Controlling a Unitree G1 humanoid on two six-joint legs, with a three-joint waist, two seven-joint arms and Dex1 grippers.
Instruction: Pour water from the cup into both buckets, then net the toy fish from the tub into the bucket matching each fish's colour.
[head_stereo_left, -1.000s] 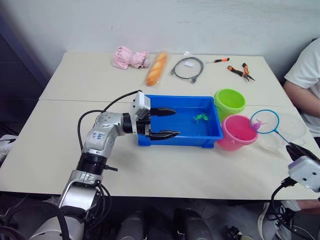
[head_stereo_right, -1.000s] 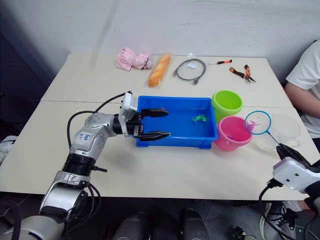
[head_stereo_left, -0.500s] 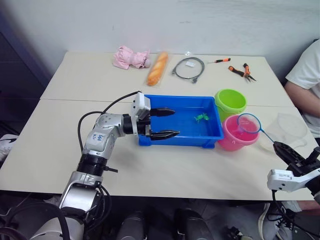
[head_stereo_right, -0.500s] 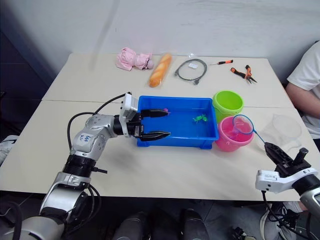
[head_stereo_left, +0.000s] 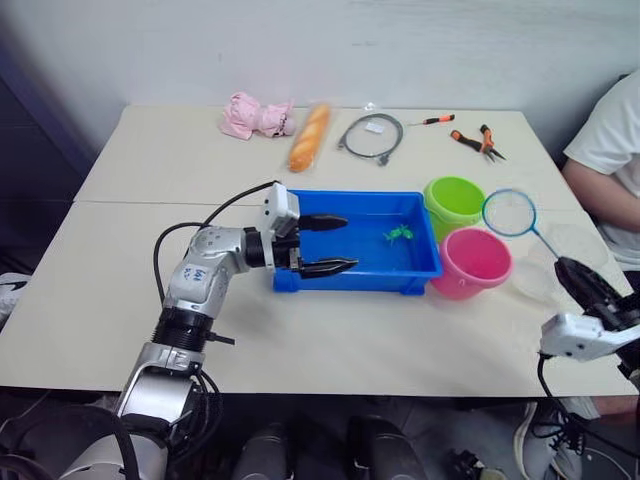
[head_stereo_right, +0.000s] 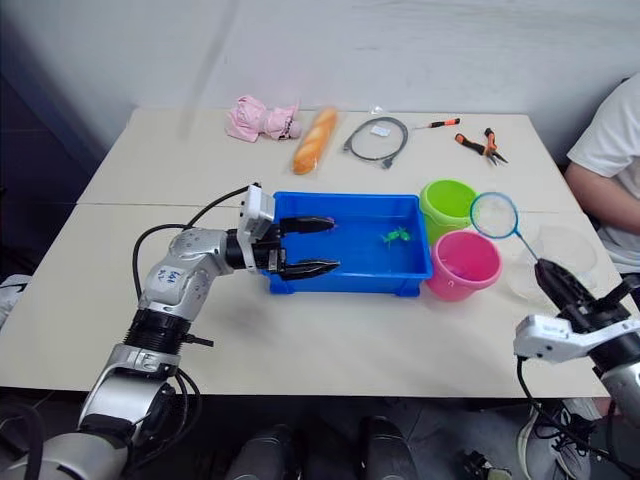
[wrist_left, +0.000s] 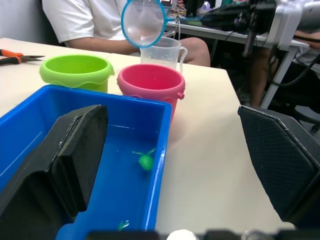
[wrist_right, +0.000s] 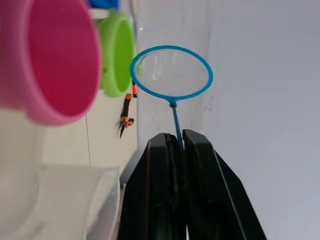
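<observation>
Setting: pale bench (head_stereo_left: 130, 290) against a white wall carries everything you see; places below are given relative to the tub.
Right hand: your right hand (head_stereo_right: 556, 288) is clamped on the thin handle of the net (head_stereo_left: 511, 212), fingers pressed together, well off the tub's right end near the bench's front edge.
Net: its light blue hoop is raised in the air above the bench, beyond the pink bucket and beside the green one, on the side away from the tub; the mesh looks empty.
Left hand: your left hand (head_stereo_left: 322, 245) sits at the tub's left end with its two black fingers wide apart, one over the tub's water, the other outside its front wall.
Tub: the blue tub (head_stereo_left: 422, 271) lies mid-bench with shallow water in it.
Toy fish: a green fish (head_stereo_left: 399, 235) lies in the tub's right half; another small green piece shows nearer the left hand in the left wrist view, too small to tell.
Buckets: the lime green bucket (head_stereo_left: 455, 201) and the pink bucket (head_stereo_left: 470, 262) stand just off the tub's right end, green farther back, pink nearer you.
Cup: the clear cup (wrist_left: 160, 52) stands past the pink bucket, away from the tub.
Far side: behind the tub lie a pink soft toy (head_stereo_left: 252, 114), a bread loaf (head_stereo_left: 310, 136), a grey coiled cable (head_stereo_left: 371, 135), a screwdriver (head_stereo_left: 436, 120) and orange-handled pliers (head_stereo_left: 478, 143).
Person: a person in a white shirt (head_stereo_left: 612, 140) sits at the bench's right end.
</observation>
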